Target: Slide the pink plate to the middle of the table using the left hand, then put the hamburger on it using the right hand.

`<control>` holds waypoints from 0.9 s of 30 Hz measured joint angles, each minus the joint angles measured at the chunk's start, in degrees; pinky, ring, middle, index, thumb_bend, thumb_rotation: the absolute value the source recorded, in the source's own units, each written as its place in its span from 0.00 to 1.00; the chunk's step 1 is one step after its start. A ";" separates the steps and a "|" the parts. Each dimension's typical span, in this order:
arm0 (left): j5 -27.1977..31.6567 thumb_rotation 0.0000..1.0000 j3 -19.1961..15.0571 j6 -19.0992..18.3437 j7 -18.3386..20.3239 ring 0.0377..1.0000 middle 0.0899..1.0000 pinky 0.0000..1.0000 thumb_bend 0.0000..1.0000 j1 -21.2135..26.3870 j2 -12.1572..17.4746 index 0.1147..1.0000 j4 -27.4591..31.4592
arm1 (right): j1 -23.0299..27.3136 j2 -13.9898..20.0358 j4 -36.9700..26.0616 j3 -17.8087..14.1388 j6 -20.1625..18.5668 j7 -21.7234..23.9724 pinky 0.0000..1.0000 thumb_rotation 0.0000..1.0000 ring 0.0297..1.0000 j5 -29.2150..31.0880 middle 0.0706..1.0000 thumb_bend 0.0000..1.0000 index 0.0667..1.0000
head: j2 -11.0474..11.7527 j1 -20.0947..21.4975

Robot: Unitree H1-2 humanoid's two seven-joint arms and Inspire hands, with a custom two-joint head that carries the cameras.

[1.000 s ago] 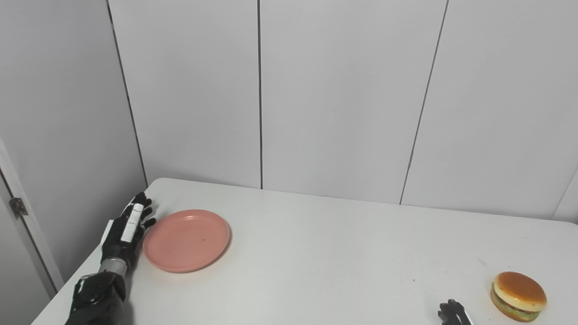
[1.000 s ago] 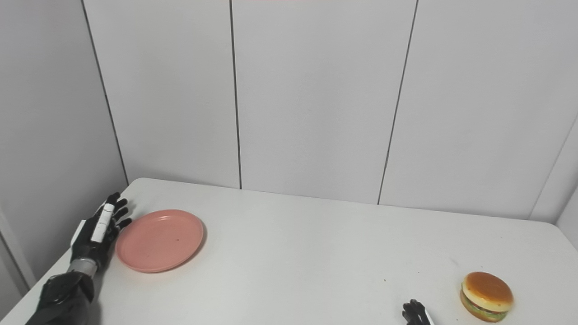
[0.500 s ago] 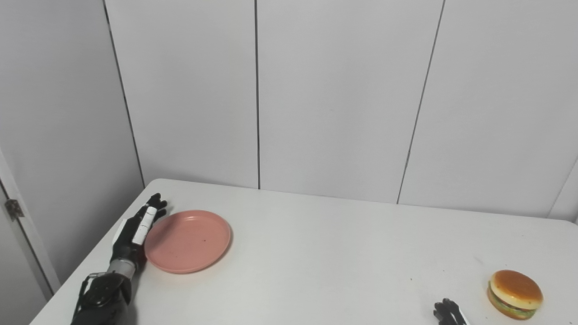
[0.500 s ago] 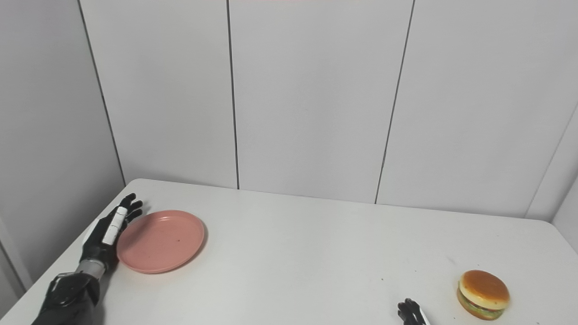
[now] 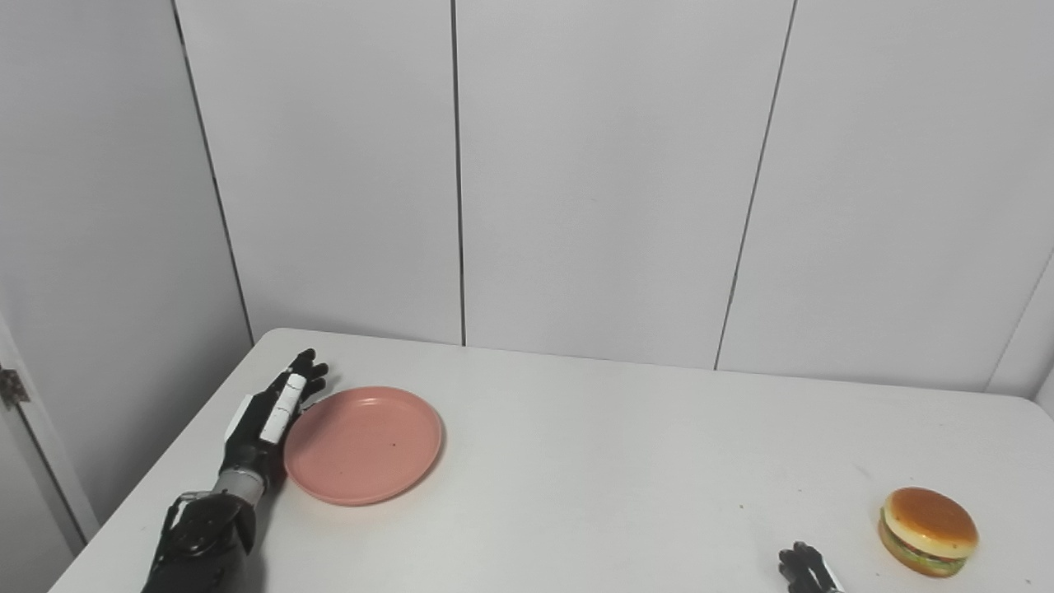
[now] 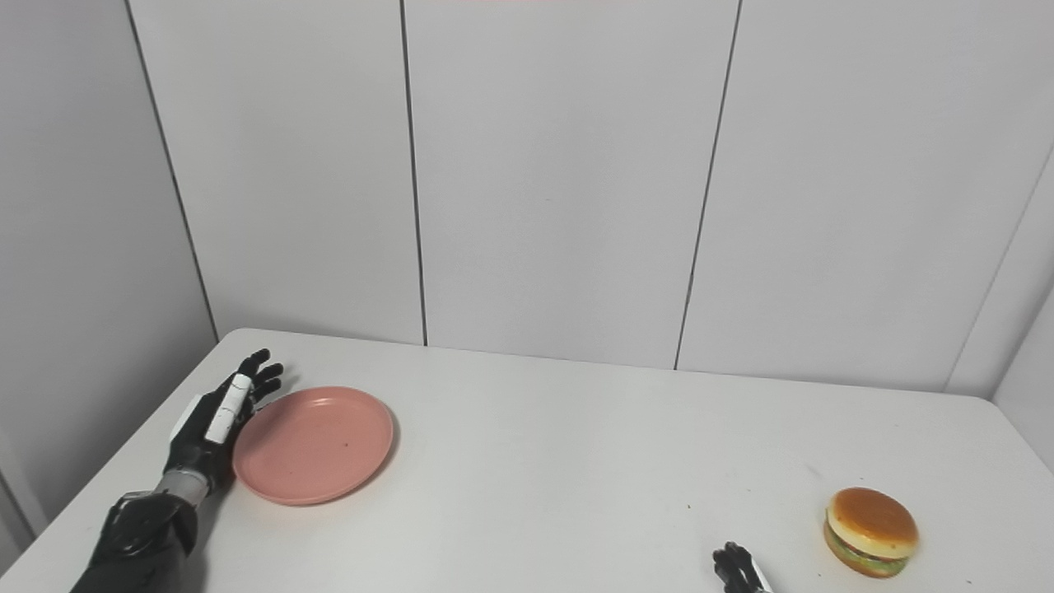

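1. Left hand [image 5: 268, 420]: black, with a white strip along one finger, lying flat and edge-on at the left side of the pink plate [image 5: 364, 445]. Its fingers are extended and slightly spread, holding nothing; the inner side of the hand lies against the plate's left rim.
2. Right hand [image 5: 803, 568]: only the dark fingertips enter at the bottom edge, near the hamburger [image 5: 928, 530] but apart from it. How far it is open cannot be told.
3. Pink plate: a shallow round dish, upright and bare, resting on the left part of the worktop [image 5: 626, 461], well short of the middle. A small dark speck shows on its inner face.
4. Hamburger: a bun with a green and dark filling layer, sitting upright near the front right corner of the worktop, well apart from the plate.
5. Worktop: white and matt, with rounded far corners and a few faint dark specks on the right half.
6. Room: pale grey wall panels [image 6: 560, 181] divided by thin dark vertical seams stand directly behind the worktop; a further panel closes the left side, where a small metal hinge [image 5: 10, 385] shows at the picture's edge.
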State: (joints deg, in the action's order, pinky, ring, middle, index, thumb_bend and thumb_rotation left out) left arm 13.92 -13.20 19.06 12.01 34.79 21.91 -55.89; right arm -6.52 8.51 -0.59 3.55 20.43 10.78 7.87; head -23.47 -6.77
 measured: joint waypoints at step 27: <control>-4.06 0.76 4.44 -14.94 -5.06 0.88 0.85 0.77 0.85 -5.78 -8.27 0.85 20.71 | -1.26 -0.73 -2.92 1.43 -3.06 -0.56 1.00 0.92 0.94 -2.79 0.91 0.85 0.92 | -3.95 3.87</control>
State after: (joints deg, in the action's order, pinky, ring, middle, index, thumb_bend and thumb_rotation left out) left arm 9.86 -8.75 4.12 6.95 29.00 13.64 -35.19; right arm -7.79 7.78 -3.51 4.99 17.37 10.22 5.08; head -27.42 -2.90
